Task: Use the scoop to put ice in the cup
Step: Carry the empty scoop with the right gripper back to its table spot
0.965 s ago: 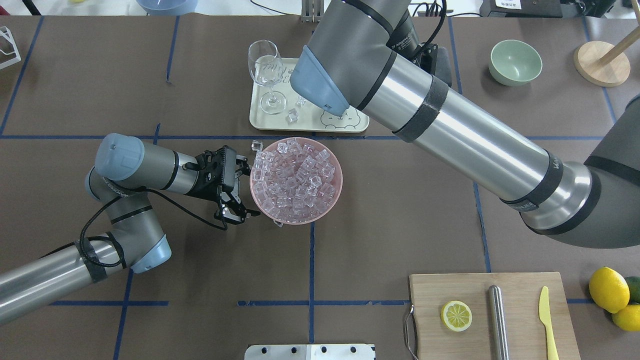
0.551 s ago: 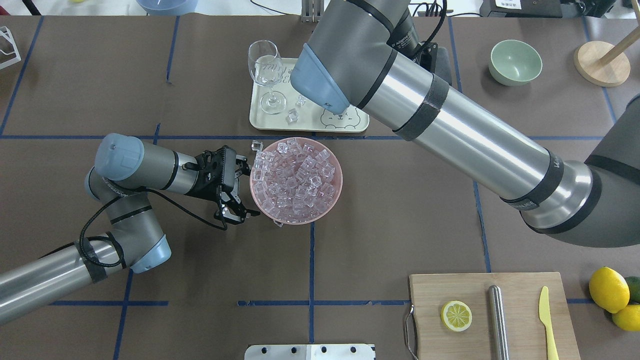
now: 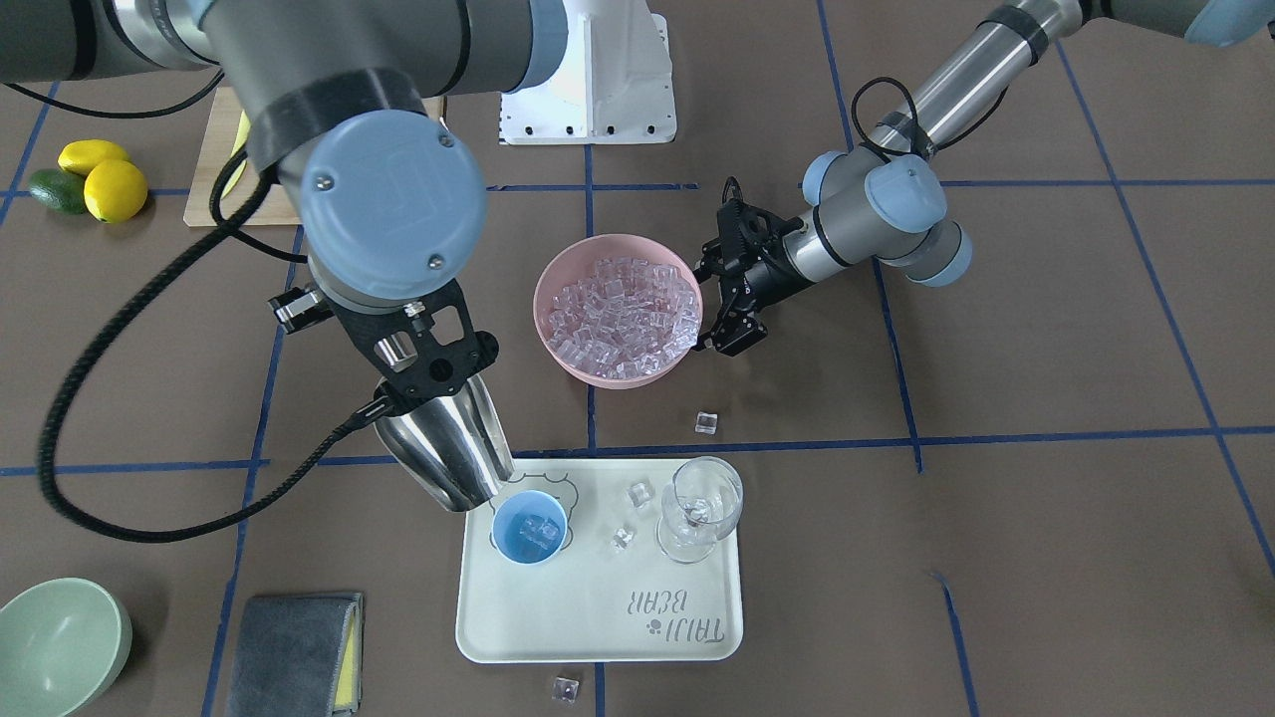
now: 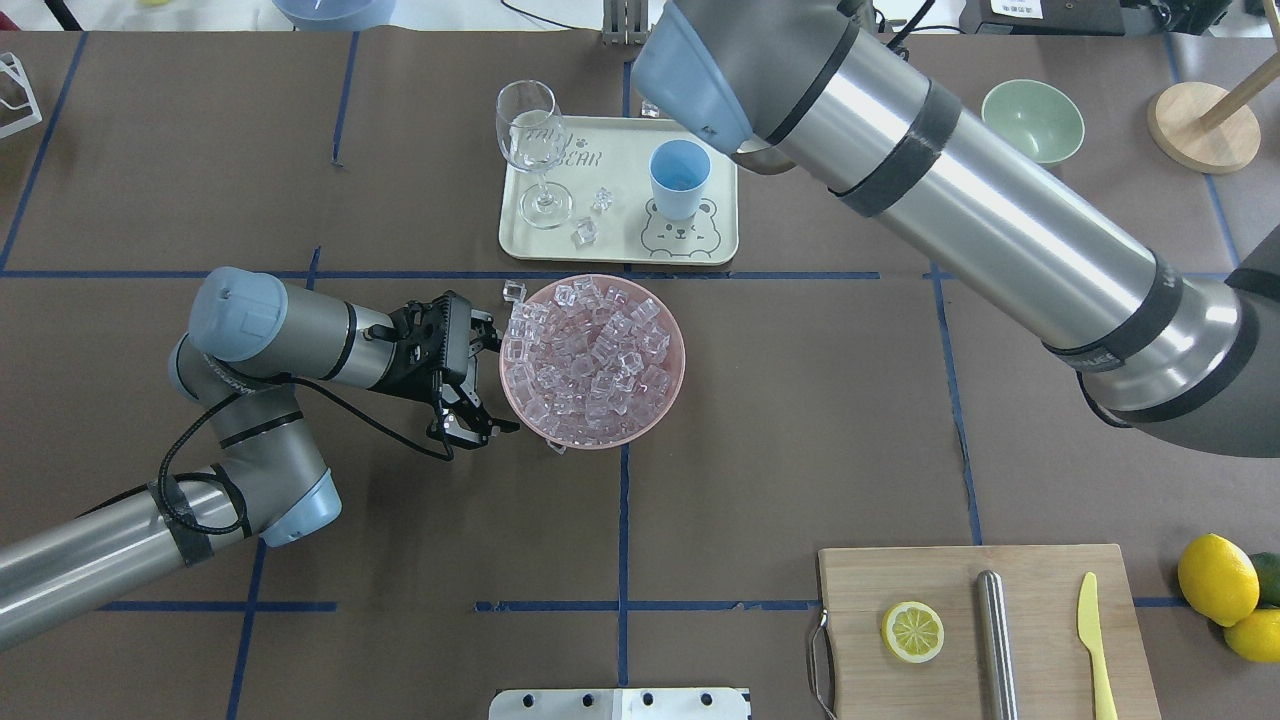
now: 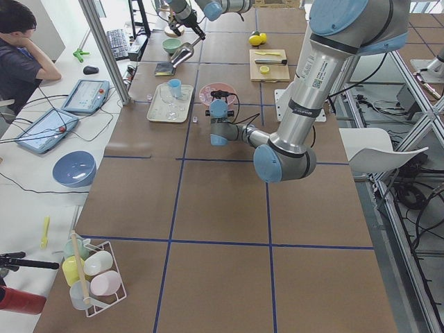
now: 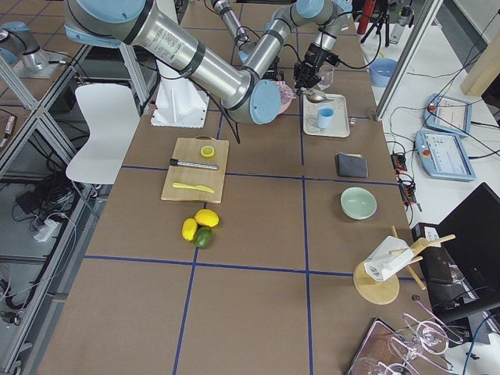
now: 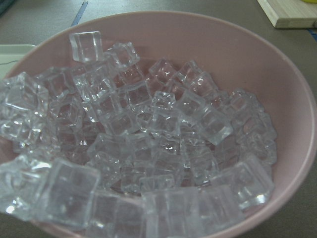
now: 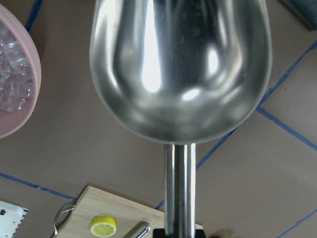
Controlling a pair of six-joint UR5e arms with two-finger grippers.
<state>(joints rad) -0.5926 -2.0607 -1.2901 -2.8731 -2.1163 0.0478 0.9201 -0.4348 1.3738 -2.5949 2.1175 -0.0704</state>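
The steel scoop (image 3: 443,448) hangs mouth-down in my right gripper (image 3: 423,370), which is shut on its handle (image 8: 179,188). Its trough (image 8: 181,69) is empty. Its lip sits just above the rim of the light-blue cup (image 3: 529,528) on the side away from the wine glass. The cup stands on the tray and holds a few ice cubes; it also shows from overhead (image 4: 680,178). The rest of the ice (image 3: 618,309) fills a pink bowl (image 4: 672,395). My left gripper (image 4: 489,377) is open, its fingers spread beside the bowl's rim.
A cream tray (image 3: 598,617) also holds a wine glass (image 3: 702,508) and two loose cubes (image 3: 640,493). Stray cubes lie on the table (image 3: 706,422). A green bowl (image 3: 55,637), grey cloth (image 3: 294,652), cutting board (image 4: 1040,600) and lemons (image 4: 1216,578) sit farther off.
My right arm has swung toward the back right in the overhead view, uncovering the blue cup on the tray. My left arm and the bowl have not moved.
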